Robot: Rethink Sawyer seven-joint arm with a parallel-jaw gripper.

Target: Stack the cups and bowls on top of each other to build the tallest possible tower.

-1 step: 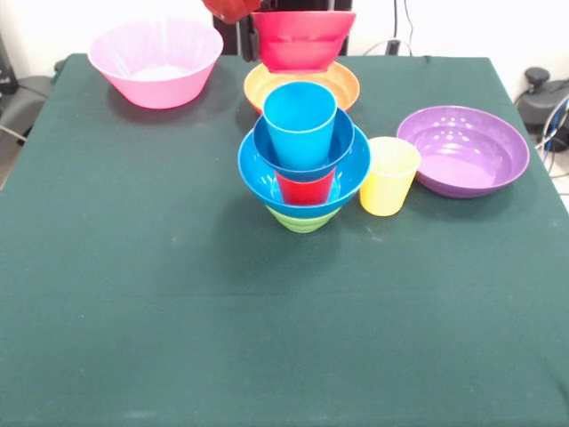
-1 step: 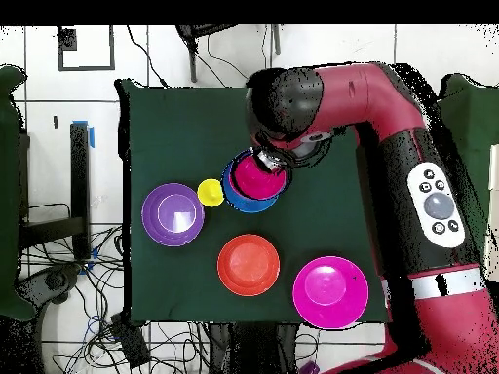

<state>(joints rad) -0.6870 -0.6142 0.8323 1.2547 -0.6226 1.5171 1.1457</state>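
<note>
Tower (image 1: 303,173) holds sky-blue cup (image 1: 300,123) in small blue bowl (image 1: 304,151); red bowl (image 1: 302,39) above.

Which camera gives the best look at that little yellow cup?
The front view: the yellow cup stands upright with its whole side and open rim visible, just beside the tower. The overhead view shows the same cup only as a small yellow circle.

Robot lab, red arm (image 2: 390,97) (loose cables (image 2: 88,321))
</note>
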